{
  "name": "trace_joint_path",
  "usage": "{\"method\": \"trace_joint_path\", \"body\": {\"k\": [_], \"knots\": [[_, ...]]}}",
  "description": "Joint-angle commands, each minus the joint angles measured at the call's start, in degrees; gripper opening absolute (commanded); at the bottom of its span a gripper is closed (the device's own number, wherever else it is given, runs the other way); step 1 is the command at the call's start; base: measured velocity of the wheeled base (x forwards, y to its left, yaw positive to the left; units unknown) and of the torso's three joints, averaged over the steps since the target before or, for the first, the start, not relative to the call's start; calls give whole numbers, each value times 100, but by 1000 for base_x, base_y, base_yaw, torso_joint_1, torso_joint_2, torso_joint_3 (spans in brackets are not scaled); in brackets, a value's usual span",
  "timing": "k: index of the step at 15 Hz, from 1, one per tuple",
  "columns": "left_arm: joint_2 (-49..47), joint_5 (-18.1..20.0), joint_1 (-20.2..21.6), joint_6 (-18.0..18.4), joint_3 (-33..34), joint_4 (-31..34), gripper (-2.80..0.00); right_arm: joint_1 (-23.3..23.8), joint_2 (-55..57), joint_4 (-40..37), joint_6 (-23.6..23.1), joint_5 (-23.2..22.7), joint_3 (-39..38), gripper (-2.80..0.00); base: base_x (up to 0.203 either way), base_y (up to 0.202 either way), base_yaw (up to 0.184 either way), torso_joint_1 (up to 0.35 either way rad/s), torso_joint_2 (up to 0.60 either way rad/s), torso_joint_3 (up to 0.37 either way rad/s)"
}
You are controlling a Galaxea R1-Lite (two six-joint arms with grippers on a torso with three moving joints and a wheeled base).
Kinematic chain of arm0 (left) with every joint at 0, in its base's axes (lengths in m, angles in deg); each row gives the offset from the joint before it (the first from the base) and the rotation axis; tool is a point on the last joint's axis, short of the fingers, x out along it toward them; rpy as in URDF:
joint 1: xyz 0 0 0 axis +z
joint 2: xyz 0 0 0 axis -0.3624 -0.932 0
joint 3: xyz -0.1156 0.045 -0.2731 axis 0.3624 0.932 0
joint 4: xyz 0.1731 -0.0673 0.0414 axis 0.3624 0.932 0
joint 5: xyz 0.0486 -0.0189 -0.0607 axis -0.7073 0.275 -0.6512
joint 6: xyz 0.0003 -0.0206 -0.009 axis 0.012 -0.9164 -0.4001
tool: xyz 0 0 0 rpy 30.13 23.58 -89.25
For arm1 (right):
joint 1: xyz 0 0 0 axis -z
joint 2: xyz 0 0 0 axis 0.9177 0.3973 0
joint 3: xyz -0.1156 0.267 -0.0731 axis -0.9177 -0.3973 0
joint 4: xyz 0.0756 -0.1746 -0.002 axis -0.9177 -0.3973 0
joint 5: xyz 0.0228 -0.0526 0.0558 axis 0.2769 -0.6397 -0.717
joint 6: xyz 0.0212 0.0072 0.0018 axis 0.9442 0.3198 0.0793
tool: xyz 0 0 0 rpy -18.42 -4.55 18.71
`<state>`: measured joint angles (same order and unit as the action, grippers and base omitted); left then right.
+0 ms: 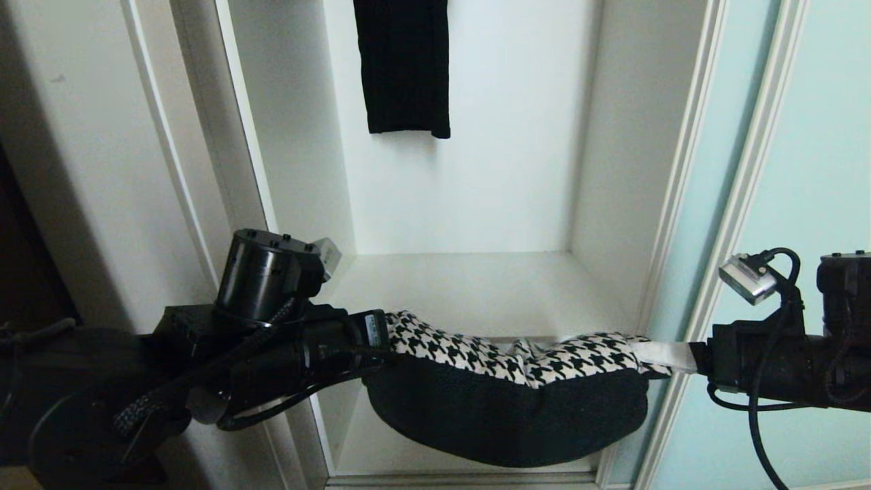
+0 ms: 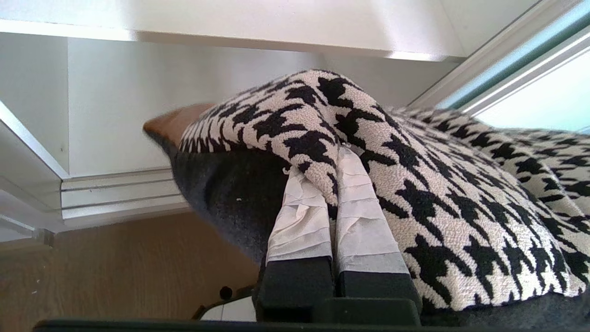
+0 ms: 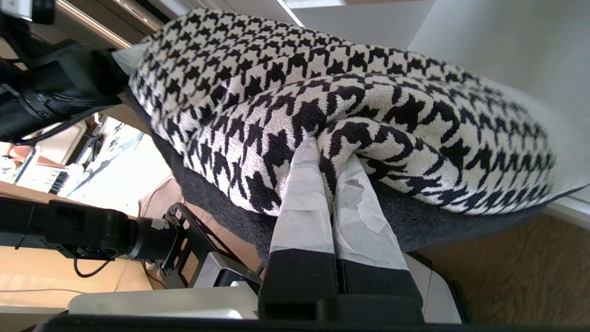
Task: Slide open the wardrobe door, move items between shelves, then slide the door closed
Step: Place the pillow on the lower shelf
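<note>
The cushion [image 1: 503,401], houndstooth on top with a black back, hangs sagging in front of the open wardrobe, level with the front edge of a white shelf [image 1: 469,286]. My left gripper [image 1: 391,333] is shut on its left edge. In the left wrist view the taped fingers [image 2: 364,207] pinch a fold of the cushion [image 2: 438,184]. My right gripper [image 1: 646,354] is shut on the right edge, and in the right wrist view it [image 3: 329,154] also clamps a fold of the cushion [image 3: 368,92]. The sliding wardrobe door [image 1: 810,170], pale aqua glass, stands pushed aside to the right.
A black garment [image 1: 407,68] hangs at the back of the compartment above the shelf. A lower white board [image 1: 381,442] lies beneath the cushion. The white side panel [image 1: 102,170] is on the left. Wooden floor [image 2: 115,267] shows below.
</note>
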<state>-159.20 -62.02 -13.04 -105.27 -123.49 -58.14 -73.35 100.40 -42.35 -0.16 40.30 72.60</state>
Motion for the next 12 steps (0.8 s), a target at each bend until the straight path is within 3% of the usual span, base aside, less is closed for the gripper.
{"method": "trace_joint_path", "body": {"k": [1, 12], "knots": [[11, -12, 0, -17, 2, -12, -280, 27, 72, 44, 15, -25, 1, -280, 0, 0, 0, 0, 0, 0], [-51, -47, 9, -26, -9, -21, -280, 86, 116, 192, 23, -148, -79, -280, 0, 0, 0, 0, 0, 0]]}}
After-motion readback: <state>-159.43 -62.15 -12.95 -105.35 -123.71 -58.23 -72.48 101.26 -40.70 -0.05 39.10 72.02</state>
